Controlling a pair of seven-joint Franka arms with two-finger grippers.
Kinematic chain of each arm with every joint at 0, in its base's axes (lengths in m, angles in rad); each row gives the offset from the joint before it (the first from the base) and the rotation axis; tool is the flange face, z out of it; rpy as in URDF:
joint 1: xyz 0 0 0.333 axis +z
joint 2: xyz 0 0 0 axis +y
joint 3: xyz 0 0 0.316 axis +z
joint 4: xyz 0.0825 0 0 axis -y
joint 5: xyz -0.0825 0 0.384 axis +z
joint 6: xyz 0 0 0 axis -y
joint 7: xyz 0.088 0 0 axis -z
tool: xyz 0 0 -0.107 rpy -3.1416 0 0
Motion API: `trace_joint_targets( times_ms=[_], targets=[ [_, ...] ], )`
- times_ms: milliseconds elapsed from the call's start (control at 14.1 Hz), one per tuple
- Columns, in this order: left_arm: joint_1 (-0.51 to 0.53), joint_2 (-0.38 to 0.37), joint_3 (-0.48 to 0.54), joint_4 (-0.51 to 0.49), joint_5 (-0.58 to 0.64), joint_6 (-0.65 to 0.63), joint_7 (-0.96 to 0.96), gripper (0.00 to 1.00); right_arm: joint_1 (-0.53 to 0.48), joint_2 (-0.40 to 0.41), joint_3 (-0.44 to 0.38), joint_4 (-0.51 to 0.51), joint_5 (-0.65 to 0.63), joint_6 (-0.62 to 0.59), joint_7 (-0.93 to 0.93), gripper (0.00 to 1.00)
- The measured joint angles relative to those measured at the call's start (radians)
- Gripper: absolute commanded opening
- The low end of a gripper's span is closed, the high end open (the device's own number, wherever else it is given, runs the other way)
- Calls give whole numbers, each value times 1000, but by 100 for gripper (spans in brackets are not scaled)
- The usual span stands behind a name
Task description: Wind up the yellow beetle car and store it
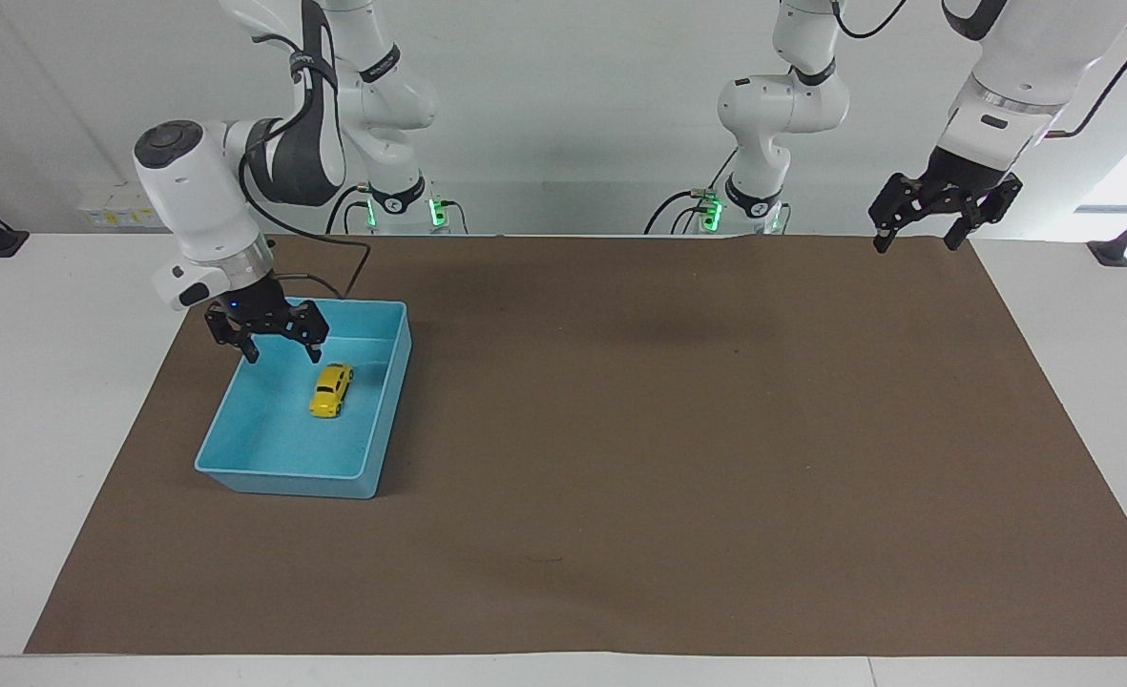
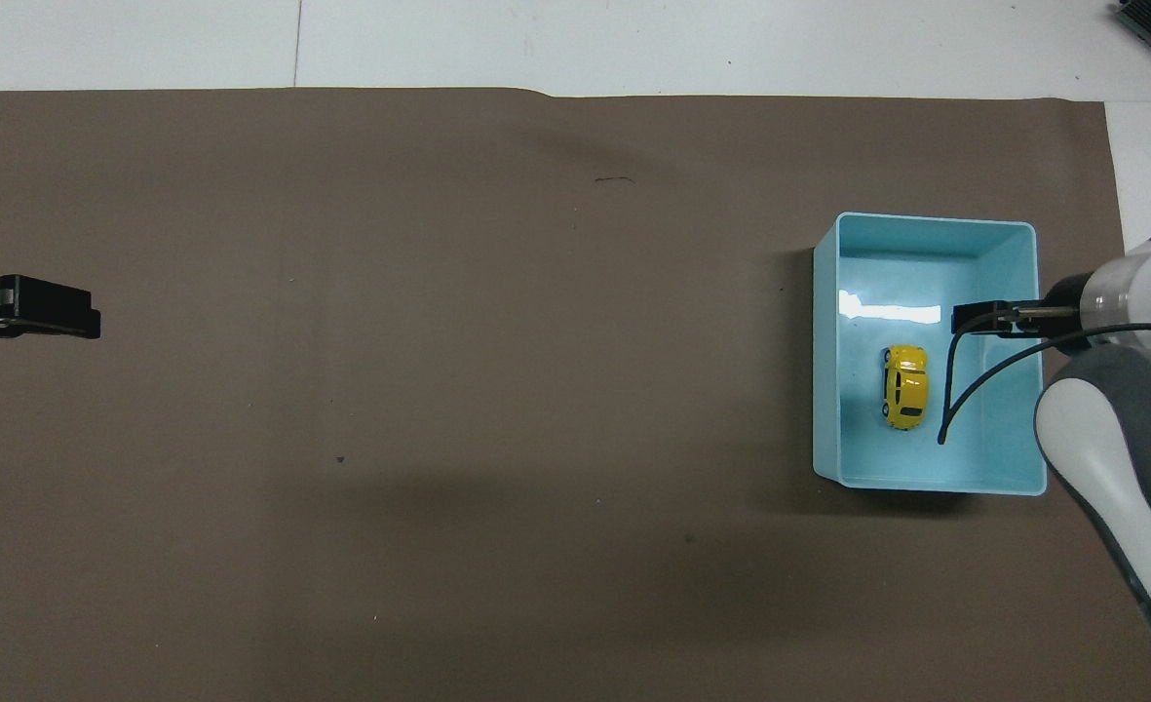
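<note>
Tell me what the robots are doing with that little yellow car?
The yellow beetle car sits on its wheels inside the blue bin, at the right arm's end of the table. Nothing is holding it. The right gripper is open and empty, up in the air over the bin. The left gripper is open too, waiting over the left arm's end of the brown mat. So the car looks put away.
</note>
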State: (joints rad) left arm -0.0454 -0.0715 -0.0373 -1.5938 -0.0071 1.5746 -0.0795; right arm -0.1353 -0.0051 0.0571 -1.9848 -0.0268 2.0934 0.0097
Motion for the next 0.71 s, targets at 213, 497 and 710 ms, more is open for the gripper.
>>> trace_joint_targets(
  times_ms=[213,497,710],
  targets=[
    [0,0,0,0,0,0,0,100,22,-3,26,105,-34,-145,105,100],
    [0,0,0,0,0,0,0,100,29,-32,29,177,-31,-288,119,100],
    [0,0,0,0,0,0,0,100,24,-50,28,287,-8,-452,119,100]
  ],
)
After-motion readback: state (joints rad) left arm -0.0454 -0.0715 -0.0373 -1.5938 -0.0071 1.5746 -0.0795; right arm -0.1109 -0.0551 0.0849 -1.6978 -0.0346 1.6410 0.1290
